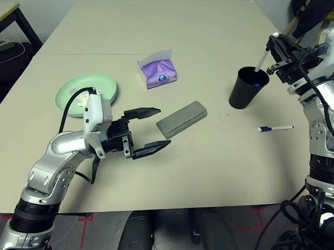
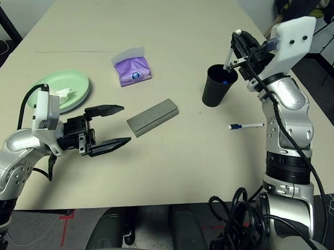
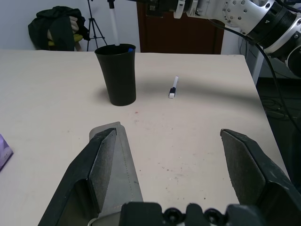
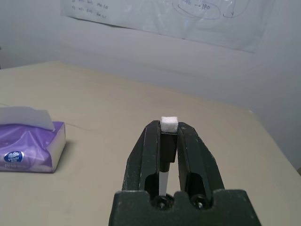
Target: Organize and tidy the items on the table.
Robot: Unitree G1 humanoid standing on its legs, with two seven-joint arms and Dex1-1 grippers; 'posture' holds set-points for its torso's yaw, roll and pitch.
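A grey glasses case (image 1: 181,120) lies at an angle in the middle of the table (image 1: 209,176). My left gripper (image 1: 162,127) hovers open just left of it, the case's near end by one fingertip (image 3: 106,155). My right gripper (image 1: 273,52) is shut on the top of a white marker pen (image 4: 168,123), holding it upright with its lower end at the mouth of the black cup (image 1: 246,87). Something blue shows inside the cup. A second marker pen (image 1: 276,128) lies flat on the table near the cup. A pale green plate (image 1: 74,101) at left carries crumpled white tissue (image 2: 62,91).
A purple tissue pack (image 1: 157,72) sits behind the case. A thin seam (image 1: 98,54) crosses the far half of the tabletop. A smaller dark-legged side table (image 1: 5,13) stands beyond the left corner. Black cables (image 1: 295,225) hang by the right arm's base.
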